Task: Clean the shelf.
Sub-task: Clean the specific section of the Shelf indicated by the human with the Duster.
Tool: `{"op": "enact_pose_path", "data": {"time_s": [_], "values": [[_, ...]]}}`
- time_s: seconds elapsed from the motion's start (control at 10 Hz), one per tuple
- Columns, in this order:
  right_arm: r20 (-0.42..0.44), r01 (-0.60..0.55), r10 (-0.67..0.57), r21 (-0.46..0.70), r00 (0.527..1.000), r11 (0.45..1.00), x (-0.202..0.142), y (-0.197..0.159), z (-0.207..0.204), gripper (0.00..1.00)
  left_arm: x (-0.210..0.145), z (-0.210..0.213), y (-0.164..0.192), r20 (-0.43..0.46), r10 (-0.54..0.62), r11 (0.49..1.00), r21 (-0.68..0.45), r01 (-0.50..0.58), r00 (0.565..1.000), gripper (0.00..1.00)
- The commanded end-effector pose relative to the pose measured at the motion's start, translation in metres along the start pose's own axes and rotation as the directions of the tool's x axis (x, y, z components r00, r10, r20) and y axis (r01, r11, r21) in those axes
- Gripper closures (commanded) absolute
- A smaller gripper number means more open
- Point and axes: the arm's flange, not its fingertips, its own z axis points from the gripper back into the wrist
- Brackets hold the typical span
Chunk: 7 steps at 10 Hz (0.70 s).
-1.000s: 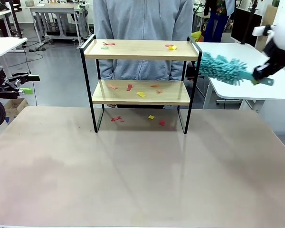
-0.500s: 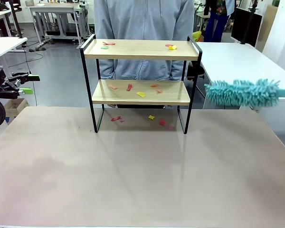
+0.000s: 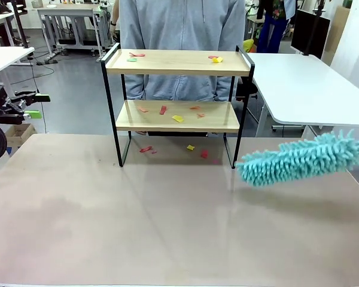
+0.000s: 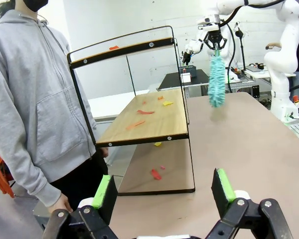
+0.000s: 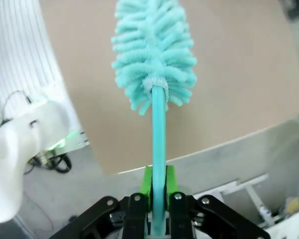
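The shelf [image 3: 176,63], a two-tier black-framed rack with light wood boards, stands at the table's far middle. Coloured paper scraps [image 3: 178,118] lie on both boards and on the table under it. A teal fluffy duster [image 3: 299,158] reaches in from the right, low over the table beside the shelf's right leg. In the right wrist view my right gripper [image 5: 158,186] is shut on the duster's handle [image 5: 158,139]. The left wrist view looks at the shelf [image 4: 139,119] end-on, with the duster [image 4: 217,79] hanging beyond it. My left gripper [image 4: 163,191] stands open and holds nothing, off the table's left edge [image 3: 36,104].
A person in a grey hoodie [image 3: 179,24] stands right behind the shelf. A white table [image 3: 305,84] sits at the back right. The beige table [image 3: 167,221] stretches wide in front of the shelf.
The duster has swung down from beside the shelf's top board to low over the table at the right. The right arm has left the front view. The left gripper has stayed still.
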Motion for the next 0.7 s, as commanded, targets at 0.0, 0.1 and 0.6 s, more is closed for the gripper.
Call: {"op": "enact_pose_path", "data": {"time_s": [0.0, 0.1, 0.6], "values": [[0.0, -0.155, 0.156, 0.051, 0.988, 0.987, 0.018, 0.012, -0.002, 0.87, 0.002, -0.002, -0.002, -0.006, -0.005, 1.0, 0.003, 0.005, 1.0, 0.0], [0.006, -0.211, 0.212, 0.078, 0.977, 0.974, 0.035, 0.019, -0.006, 0.87, 0.002, -0.002, -0.002, -0.006, -0.005, 1.0, 0.003, 0.005, 1.0, 0.0], [0.01, -0.294, 0.297, 0.156, 0.955, 0.943, 0.099, 0.026, -0.033, 0.87, 0.002, -0.002, -0.002, -0.006, -0.005, 1.0, 0.003, 0.005, 1.0, 0.0]]}}
